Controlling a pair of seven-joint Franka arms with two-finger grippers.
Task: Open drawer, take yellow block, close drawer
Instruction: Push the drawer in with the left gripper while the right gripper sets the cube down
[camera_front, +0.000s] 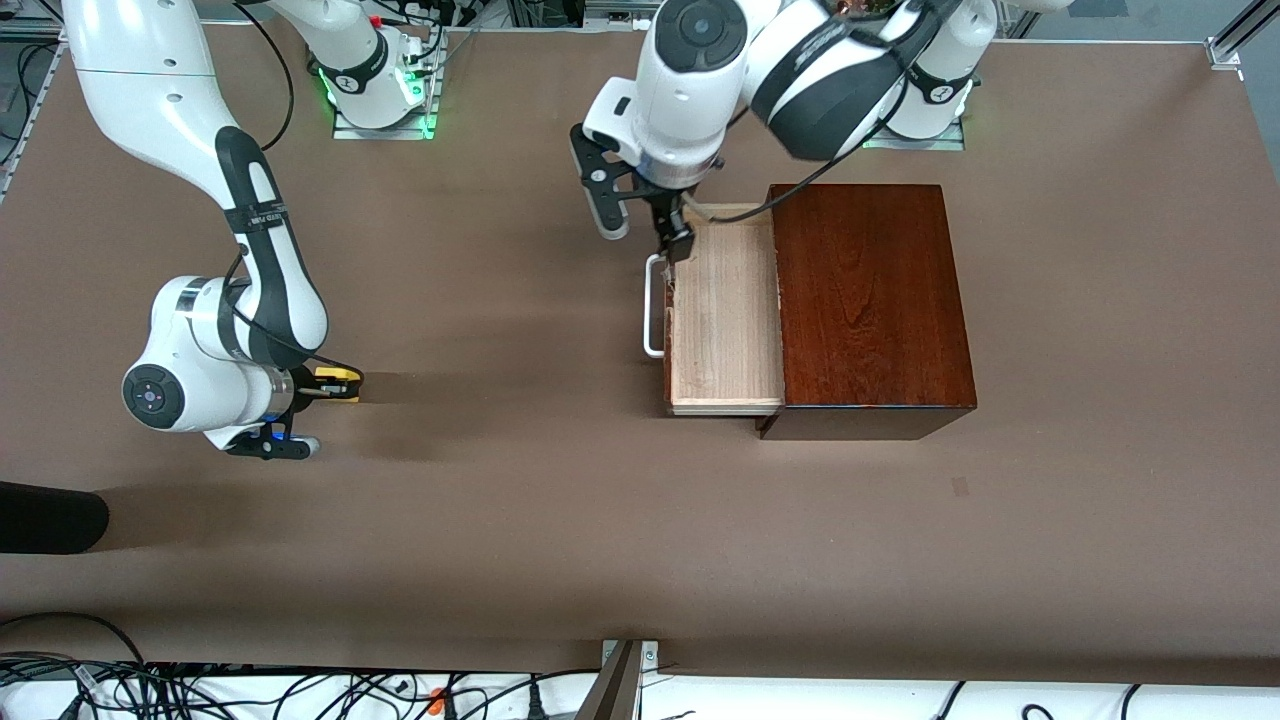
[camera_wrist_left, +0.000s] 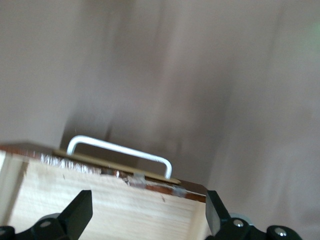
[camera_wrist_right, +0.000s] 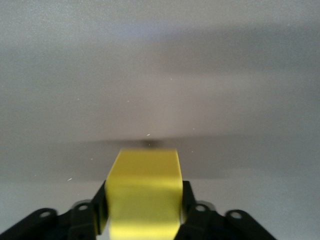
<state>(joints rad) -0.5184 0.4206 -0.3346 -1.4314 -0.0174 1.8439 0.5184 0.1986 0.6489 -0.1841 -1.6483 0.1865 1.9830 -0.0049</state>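
Drawer (camera_front: 725, 310): pulled out of dark wooden box (camera_front: 868, 300) toward right arm's end of table; pale tray bare, nothing visible inside.

Handle (camera_front: 654, 305): white bar on drawer front, untouched; seen just past the tray's front edge in left wrist view.

Yellow block (camera_front: 335, 376): out of the drawer, between right gripper's opening fingers, well apart from the box, low above brown table (camera_front: 520, 480) near right arm's end; contact with the surface impossible to judge.

Right gripper (camera_front: 340, 385): opening around the block, black fingers (camera_wrist_right: 95, 210) beside two opposite faces in right wrist view.

Left gripper (camera_front: 678, 248): above the drawer's front corner by the handle, at the end farther from the front camera; fingers (camera_wrist_left: 80, 210) spread wide, gripping nothing.

Progress: opening done, block taken, judging by the bare tray and the cube outside it.

Remaining: closing only; drawer not yet pushed in. Left gripper not yet placed to press the front panel toward the box.
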